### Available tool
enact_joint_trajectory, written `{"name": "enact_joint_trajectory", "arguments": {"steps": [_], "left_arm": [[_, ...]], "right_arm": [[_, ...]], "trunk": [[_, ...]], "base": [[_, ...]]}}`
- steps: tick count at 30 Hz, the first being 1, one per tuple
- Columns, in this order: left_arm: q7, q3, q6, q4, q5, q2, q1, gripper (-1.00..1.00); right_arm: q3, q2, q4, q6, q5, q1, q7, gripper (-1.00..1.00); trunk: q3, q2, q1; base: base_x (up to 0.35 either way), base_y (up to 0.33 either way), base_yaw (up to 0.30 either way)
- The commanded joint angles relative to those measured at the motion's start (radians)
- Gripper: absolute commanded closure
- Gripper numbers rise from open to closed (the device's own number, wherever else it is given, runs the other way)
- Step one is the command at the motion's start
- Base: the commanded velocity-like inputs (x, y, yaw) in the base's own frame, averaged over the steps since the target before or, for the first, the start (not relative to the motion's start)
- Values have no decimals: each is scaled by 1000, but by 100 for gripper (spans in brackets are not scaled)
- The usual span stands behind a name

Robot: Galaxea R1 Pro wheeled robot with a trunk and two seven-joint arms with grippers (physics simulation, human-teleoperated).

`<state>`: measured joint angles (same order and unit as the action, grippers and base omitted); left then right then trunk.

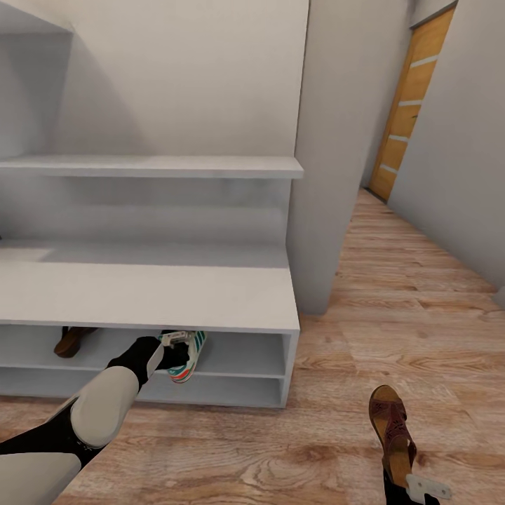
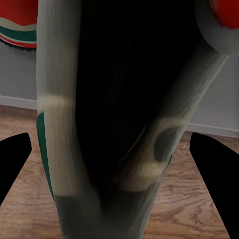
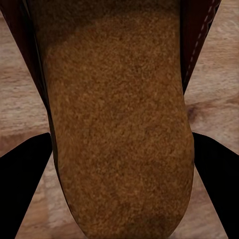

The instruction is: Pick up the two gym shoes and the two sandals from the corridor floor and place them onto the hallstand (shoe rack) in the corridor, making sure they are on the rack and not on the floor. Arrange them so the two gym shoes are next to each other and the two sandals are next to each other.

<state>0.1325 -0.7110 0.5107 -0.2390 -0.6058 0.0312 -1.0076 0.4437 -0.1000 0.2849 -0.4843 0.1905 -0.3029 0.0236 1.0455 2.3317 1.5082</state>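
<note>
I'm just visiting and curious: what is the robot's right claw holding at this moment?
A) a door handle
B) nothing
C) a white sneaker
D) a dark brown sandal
D: in the head view the right claw grips the heel end of a dark brown sandal above the wood floor.

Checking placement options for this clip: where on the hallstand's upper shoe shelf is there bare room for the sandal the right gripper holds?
Bare room: between the shelved sandal and the left gripper holding a gym shoe, and right of it toward the end wall of the hallstand.
</note>
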Motion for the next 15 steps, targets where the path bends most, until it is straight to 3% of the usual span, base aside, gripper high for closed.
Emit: {"name": "enact_joint_trajectory", "arguments": {"steps": [1,15], "left_arm": [[7,-7,5,-3,-11,1,0,100],[9,-7,5,-3,-11,1,0,100]], "right_arm": [[6,0,-1,-3,10,-1,2,100],[6,0,-1,-3,10,-1,2,100]], "trunk": [[1,0,0],[10,21,11]], "base": [[0,0,0],[0,0,0]]}}
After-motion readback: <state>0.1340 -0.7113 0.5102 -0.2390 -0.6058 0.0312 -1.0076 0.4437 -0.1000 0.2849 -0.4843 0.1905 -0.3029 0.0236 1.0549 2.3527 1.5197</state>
